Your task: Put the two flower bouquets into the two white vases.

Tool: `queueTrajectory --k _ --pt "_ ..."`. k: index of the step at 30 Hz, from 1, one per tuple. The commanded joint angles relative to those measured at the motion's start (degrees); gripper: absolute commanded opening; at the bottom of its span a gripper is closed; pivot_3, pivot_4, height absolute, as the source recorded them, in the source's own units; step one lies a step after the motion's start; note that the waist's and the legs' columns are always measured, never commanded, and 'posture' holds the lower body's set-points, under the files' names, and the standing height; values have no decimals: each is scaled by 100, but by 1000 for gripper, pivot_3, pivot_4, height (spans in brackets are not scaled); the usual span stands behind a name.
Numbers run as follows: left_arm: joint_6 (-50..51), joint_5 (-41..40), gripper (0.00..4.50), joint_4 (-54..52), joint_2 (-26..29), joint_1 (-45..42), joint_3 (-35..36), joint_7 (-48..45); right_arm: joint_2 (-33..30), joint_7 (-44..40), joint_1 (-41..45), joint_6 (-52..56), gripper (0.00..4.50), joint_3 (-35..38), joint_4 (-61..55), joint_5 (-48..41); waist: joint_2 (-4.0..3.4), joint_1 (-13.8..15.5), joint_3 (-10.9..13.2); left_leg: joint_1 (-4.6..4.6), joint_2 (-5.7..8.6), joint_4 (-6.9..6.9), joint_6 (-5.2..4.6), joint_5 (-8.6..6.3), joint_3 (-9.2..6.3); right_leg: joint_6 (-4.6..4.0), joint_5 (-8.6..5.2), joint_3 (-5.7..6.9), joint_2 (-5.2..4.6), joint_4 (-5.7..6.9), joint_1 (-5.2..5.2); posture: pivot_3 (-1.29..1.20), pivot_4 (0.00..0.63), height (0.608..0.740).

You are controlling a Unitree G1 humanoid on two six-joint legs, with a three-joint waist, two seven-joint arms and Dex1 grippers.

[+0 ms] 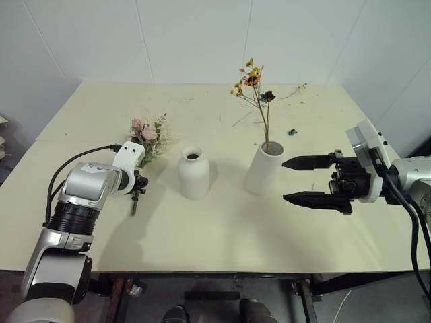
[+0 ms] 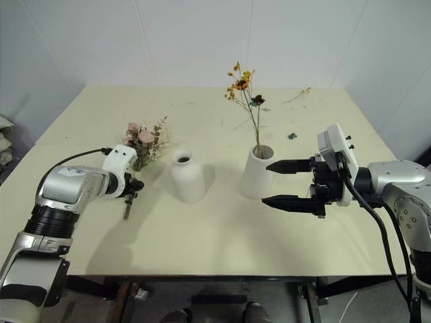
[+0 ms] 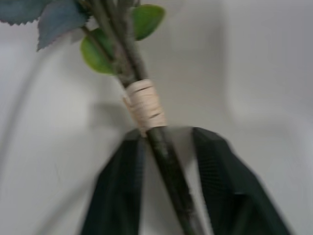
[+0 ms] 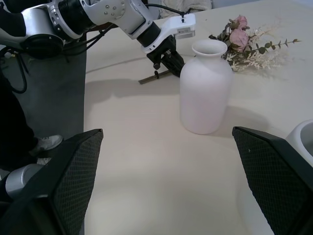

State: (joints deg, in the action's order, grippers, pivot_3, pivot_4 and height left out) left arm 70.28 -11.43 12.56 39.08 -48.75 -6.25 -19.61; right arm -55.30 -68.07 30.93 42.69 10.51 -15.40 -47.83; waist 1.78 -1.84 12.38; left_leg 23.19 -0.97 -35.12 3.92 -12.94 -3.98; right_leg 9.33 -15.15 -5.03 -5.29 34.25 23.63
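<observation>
My left tool (image 1: 138,186) nearly clamps the rose bouquet (image 1: 147,138) stem; squeeze below the twine, then lift toward the bottle vase (image 1: 193,173) at three o'clock; right tool (image 1: 306,180) apart.

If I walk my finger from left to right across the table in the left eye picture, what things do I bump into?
Left pincer around the stem of the pink rose bunch → rounded white vase → tall white vase holding the yellow flower sprig → right pincer, wide open.

Pink rose bunch (image 1: 148,136) flat on table; yellow sprig (image 1: 256,94) upright in cyl vase (image 1: 264,168); bottle vase (image 1: 193,173) empty
</observation>
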Motion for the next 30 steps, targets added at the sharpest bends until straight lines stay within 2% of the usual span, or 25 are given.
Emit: queueTrajectory --k 1,3,7,11,15,18,21,23,30 --pt "-209 230 124 130 57 -97 81 32 -71 62 29 9 4500 262 -167 -123 0 4 0 0 0 0 0 0 0 0 0 0 0 1 0 0 150 740" --pt "-414 254 22 171 66 -139 104 4 -54 95 34 7 4500 271 -159 -117 0 9 0 1 0 0 0 0 0 0 0 0 0 1 0 0 150 740" --pt "-1156 172 22 248 -132 -226 633 168 -26 140 26 -31 4500 266 -136 -85 0 26 0 5 0 0 1 0 -1 1 0 0 -1 0 2 0 150 740" --pt "-2964 89 22 450 -358 -250 1255 170 20 255 -59 -62 4500 317 -197 -86 0 38 0 9 1 0 1 0 0 3 2 1 -3 -4 3 0 150 740" --pt "-3956 -10 22 744 -544 -394 1505 51 61 357 -122 -88 4500 357 -246 -105 0 38 0 10 1 1 2 -2 1 4 2 1 -3 -10 2 0 150 740" --pt "-5412 -549 22 827 -1059 -542 2090 -212 119 450 -222 -119 4500 427 -336 -126 0 46 0 10 2 -1 1 -2 1 6 3 1 -4 -10 0 0 150 740" --pt "-6614 -1462 22 741 -1674 -562 2782 -900 188 545 -301 -139 4500 469 -421 -133 1 69 0 13 2 -5 1 -2 1 12 7 1 -6 -14 -2 0 150 740" --pt "-6595 -2060 22 744 -1823 -570 2876 -1760 235 620 -376 -131 4500 511 -514 -154 1 68 0 14 3 -6 2 -2 2 14 8 0 -6 -16 -2 0 150 740" --pt "-5972 -2968 22 967 -1832 -862 2857 -3057 337 879 -619 -132 4500 642 -736 -194 1 30 0 9 3 -16 -1 -1 3 17 10 -1 -4 -8 -9 0 150 740"
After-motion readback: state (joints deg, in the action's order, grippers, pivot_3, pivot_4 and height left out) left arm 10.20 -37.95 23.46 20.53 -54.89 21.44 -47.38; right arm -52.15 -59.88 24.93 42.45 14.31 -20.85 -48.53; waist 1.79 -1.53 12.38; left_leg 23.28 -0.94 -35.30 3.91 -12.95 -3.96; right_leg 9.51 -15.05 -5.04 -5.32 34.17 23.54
